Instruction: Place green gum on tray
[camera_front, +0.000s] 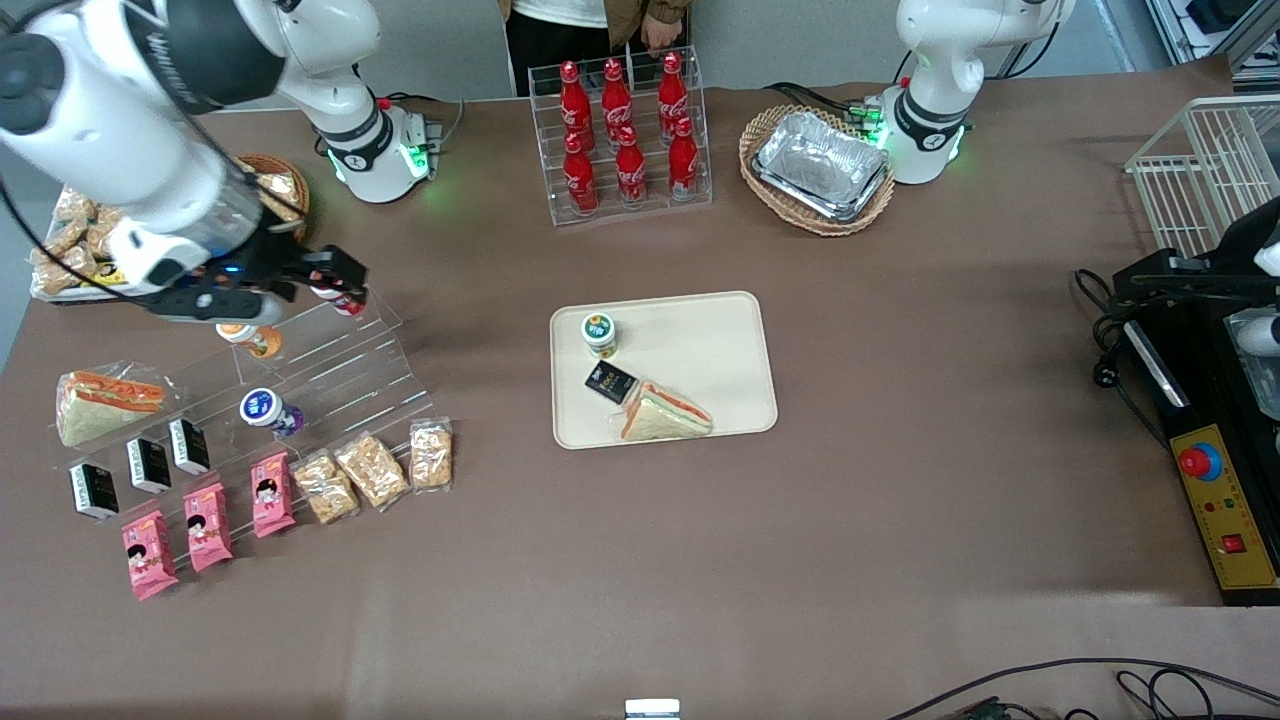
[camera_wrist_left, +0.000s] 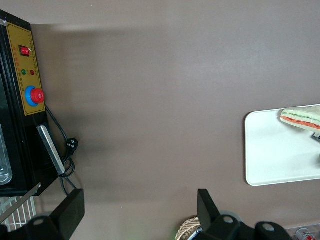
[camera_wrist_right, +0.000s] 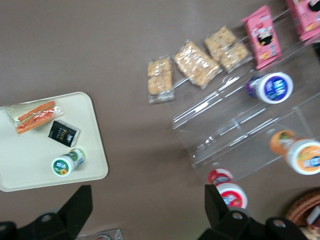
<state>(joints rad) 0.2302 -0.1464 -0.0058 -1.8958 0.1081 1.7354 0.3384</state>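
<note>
Your pincer (camera_front: 335, 280) hangs over the clear stepped rack (camera_front: 330, 370), high above the red-lidded canister (camera_front: 340, 298) on its top step — fingers spread wide, nothing between them. The green gum (camera_front: 599, 333) is well away from it, toward the parked arm's end, standing upright on the tray (camera_front: 720, 350) near a corner. Beside the gum lie a small black packet (camera_front: 610, 381) and a wrapped sandwich (camera_front: 662, 412). Below the pincer on the rack you have the orange-lidded canister (camera_front: 252, 338) and — nearer the camera — the blue-lidded one (camera_front: 266, 409).
</note>
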